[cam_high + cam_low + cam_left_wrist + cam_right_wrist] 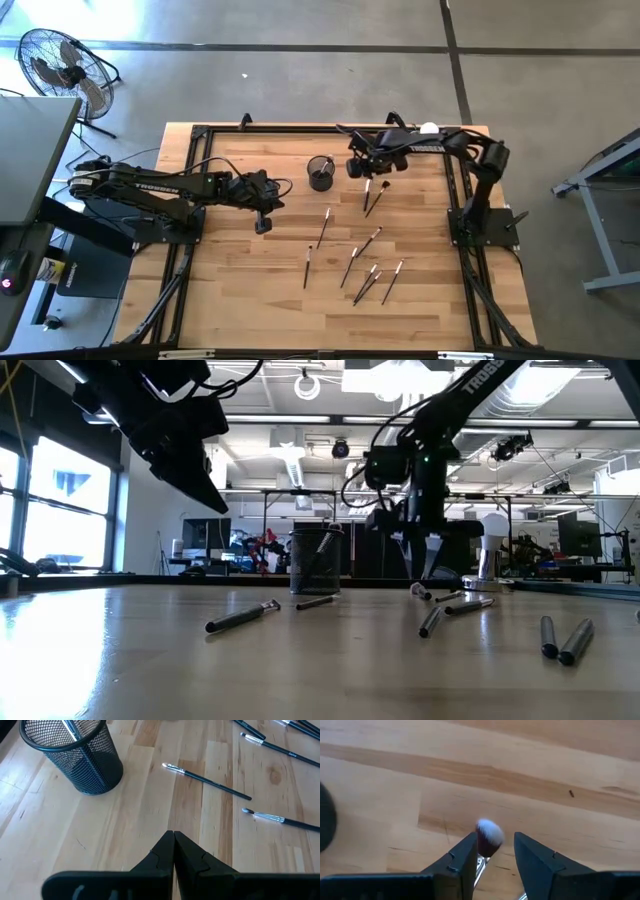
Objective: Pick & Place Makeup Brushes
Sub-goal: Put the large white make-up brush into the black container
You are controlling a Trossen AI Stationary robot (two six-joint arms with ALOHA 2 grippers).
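Nearest the front edge of the table (240, 290), a wide strip of bare wood lies open, with room on the left half too. The makeup brushes (352, 266) lie scattered flat across the middle and right of the board, well apart from the front edge: a pair crossing near the right (366, 284), one beside them (392, 281), one alone further left (307, 267), and longer ones angled above (324, 227). In the low view two stubby handle ends (565, 640) sit closest, toward the right side.

Further back, the left gripper (263, 222) hangs over the bare left-centre of the table, its fingers (165, 851) pressed together with nothing between them. In front of it in the left wrist view lie several brushes (207, 780) and stands the black mesh cup (80, 757), which has a brush handle leaning inside.

Beyond that, the cup (320, 173) stands near the back rail. Just beside it, the right gripper (372, 172) is lowered over a brush with a reddish, white-tipped head (488, 837). Its fingers (462, 860) are parted, the head sitting between them against one finger, not clamped. A white ball (429, 128) sits at the back edge behind the right arm.
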